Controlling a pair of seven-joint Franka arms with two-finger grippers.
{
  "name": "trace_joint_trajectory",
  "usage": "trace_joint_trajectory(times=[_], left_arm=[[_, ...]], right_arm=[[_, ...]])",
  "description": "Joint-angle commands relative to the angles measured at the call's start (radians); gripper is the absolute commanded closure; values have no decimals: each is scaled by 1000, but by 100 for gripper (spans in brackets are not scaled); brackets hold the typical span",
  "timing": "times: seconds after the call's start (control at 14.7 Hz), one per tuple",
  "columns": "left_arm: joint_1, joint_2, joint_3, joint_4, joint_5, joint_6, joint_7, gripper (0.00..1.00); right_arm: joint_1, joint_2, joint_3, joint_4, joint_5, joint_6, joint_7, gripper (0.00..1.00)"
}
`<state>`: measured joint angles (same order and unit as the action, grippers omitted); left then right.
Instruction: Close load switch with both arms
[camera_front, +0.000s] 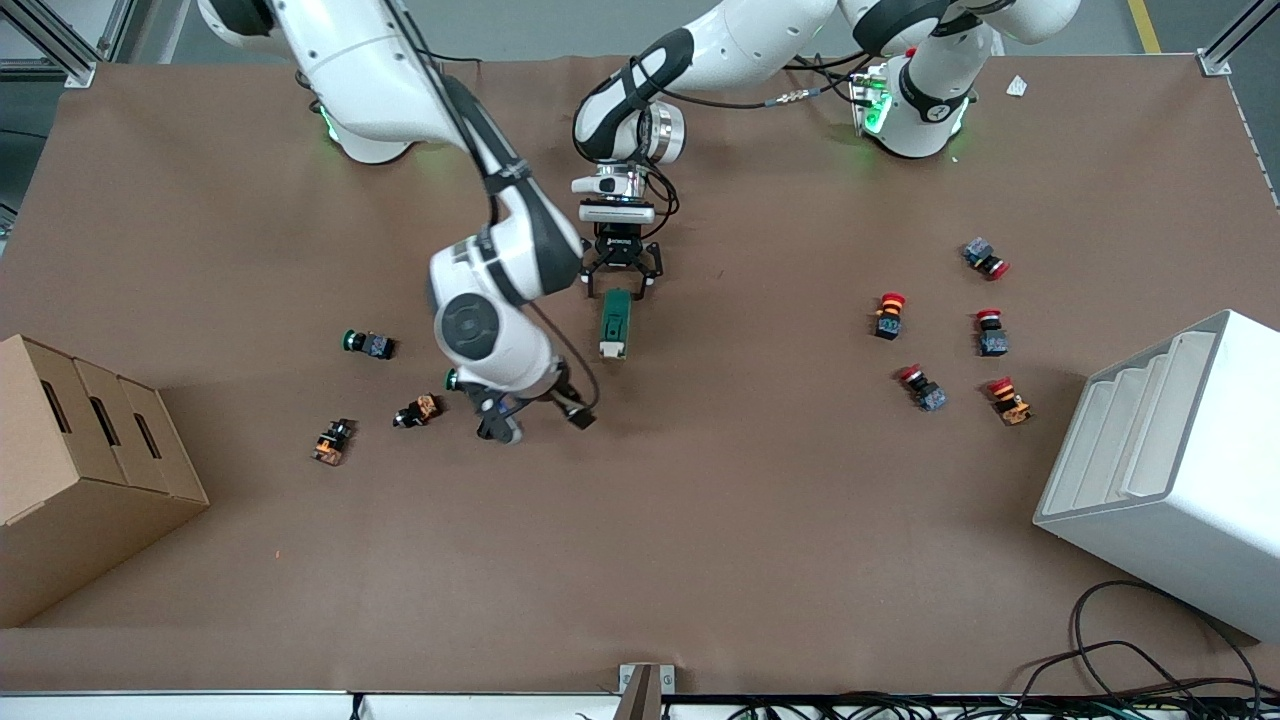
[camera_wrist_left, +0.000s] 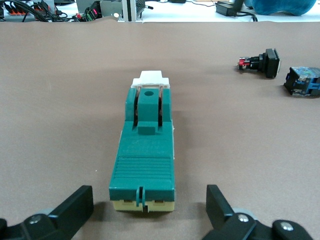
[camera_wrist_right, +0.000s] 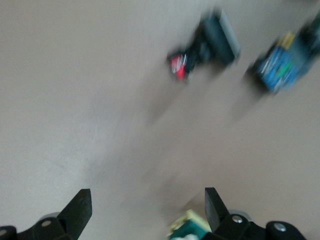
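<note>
The load switch (camera_front: 615, 322) is a long dark green block on a cream base with a white lever end that points toward the front camera. It lies flat in the middle of the table. My left gripper (camera_front: 621, 281) is open, low over the switch's end nearest the robot bases, one finger on each side and not touching. In the left wrist view the switch (camera_wrist_left: 145, 150) lies lengthwise between the spread fingers (camera_wrist_left: 75, 205). My right gripper (camera_front: 538, 420) is open and empty over bare table beside the switch's white end. A corner of the switch (camera_wrist_right: 190, 230) shows by one of its fingers (camera_wrist_right: 215, 205).
Green-capped (camera_front: 368, 344) and orange-bodied (camera_front: 418, 411) push buttons lie near the right gripper. Several red-capped buttons (camera_front: 888, 315) lie toward the left arm's end. A cardboard box (camera_front: 90, 470) and a white rack (camera_front: 1170, 470) stand at the table's two ends.
</note>
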<state>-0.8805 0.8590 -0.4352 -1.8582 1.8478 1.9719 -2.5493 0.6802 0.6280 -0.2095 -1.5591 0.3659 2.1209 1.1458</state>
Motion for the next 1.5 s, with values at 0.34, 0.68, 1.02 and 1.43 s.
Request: trace_joint_trajectory(times=[0.34, 0.68, 1.02, 1.43], left_arm=[[9, 29, 23, 27, 16, 7, -16, 1], [17, -53, 16, 27, -34, -34, 4, 2], [28, -168, 12, 53, -201, -27, 154, 2], [74, -287, 12, 181, -583, -7, 551, 1]], right_arm=[[-91, -214, -340, -32, -33, -386, -816, 0], [-175, -278, -475, -19, -143, -449, -1184, 0], [-371, -297, -371, 88, -211, -536, -1301, 0], [-545, -356, -90, 117, -280, -630, -1168, 0]])
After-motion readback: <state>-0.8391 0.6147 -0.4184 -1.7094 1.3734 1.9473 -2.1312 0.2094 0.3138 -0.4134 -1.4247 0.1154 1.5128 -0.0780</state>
